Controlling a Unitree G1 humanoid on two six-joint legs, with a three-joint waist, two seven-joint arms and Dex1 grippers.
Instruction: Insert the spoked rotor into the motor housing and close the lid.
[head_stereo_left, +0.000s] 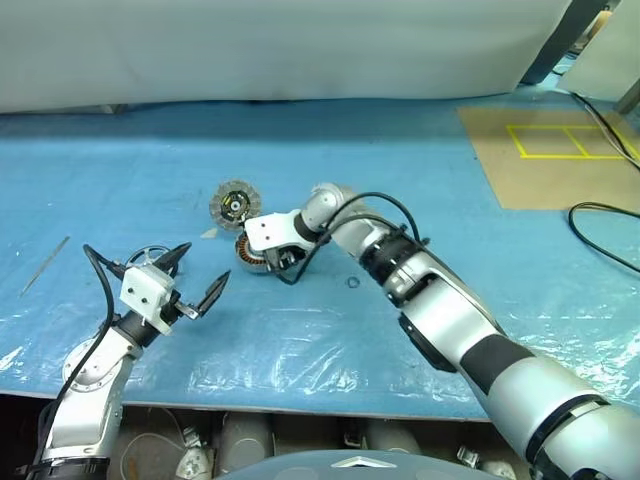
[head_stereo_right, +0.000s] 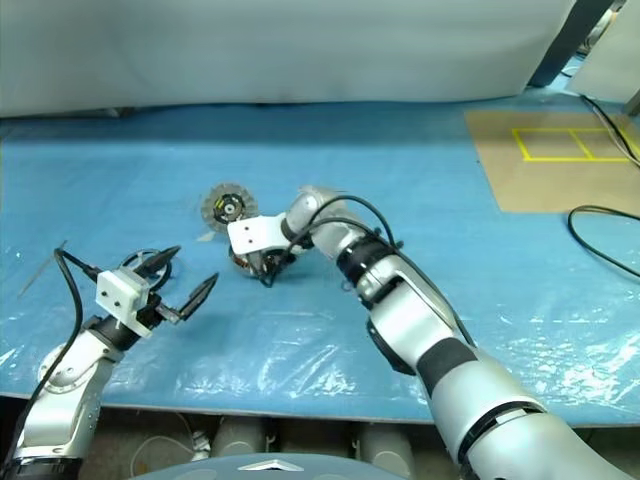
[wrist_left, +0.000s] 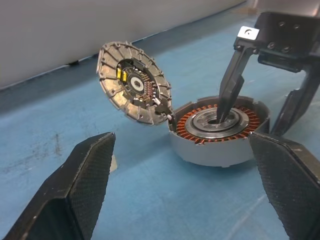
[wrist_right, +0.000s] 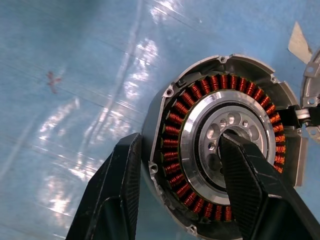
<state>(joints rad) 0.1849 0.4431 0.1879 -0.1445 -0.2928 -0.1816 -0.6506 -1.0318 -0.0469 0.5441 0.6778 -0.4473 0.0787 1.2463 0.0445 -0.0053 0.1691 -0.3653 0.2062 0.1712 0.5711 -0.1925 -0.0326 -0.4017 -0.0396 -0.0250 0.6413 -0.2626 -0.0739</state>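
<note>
- The motor housing sits on the blue plastic-covered table, near its middle, with its ring of copper windings facing up.
- The right gripper reaches down over the housing, one finger inside the central opening and the other finger outside the wall, so it grips the housing's side between half-closed jaws.
- The lid stands tilted just to the far left of the housing, joined to its rim, its segmented ring and yellow-green marks facing out.
- The spoked rotor lies on the table to the left, partly hidden behind the left gripper.
- The left gripper hovers with its fingers spread wide, holding nothing.
</note>
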